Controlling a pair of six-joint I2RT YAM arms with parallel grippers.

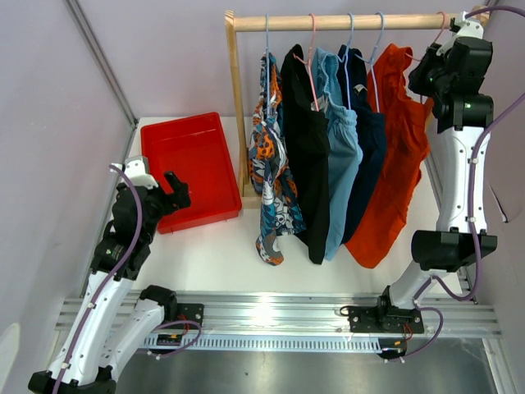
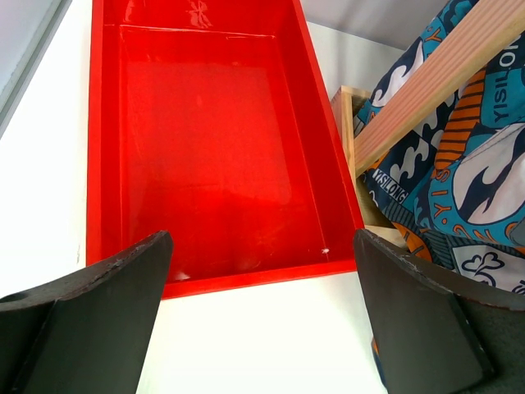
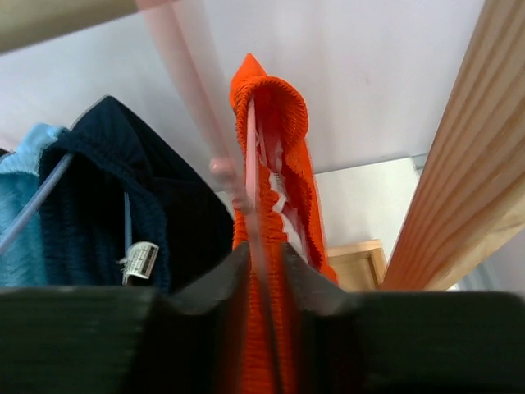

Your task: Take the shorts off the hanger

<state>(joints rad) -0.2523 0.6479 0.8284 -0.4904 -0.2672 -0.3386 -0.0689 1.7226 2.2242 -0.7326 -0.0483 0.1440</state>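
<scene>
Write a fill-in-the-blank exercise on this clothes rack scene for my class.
1. The patterned shorts hang at the wooden rail's ____ end.
2. The right end effector pinches the ____, the rightmost pair.
3. The left end effector, jaws open, faces the ____.
4. Between the black shorts and navy shorts hang the ____.
Missing: left; orange shorts; red tray; light blue shorts.

- The patterned shorts (image 1: 271, 172), centre of the frame: blue, orange and white swirls.
- To their right in turn: black shorts (image 1: 305, 139), light blue shorts (image 1: 343, 164), navy shorts (image 1: 373, 139), orange shorts (image 1: 398, 156).
- Tray (image 1: 189, 164), left: glossy red.
- Rail (image 1: 353, 21), top: pale wood.
- Pink hanger (image 1: 311, 37); light blue hanger (image 1: 349, 37).
- Table (image 1: 213, 254): white.
</scene>
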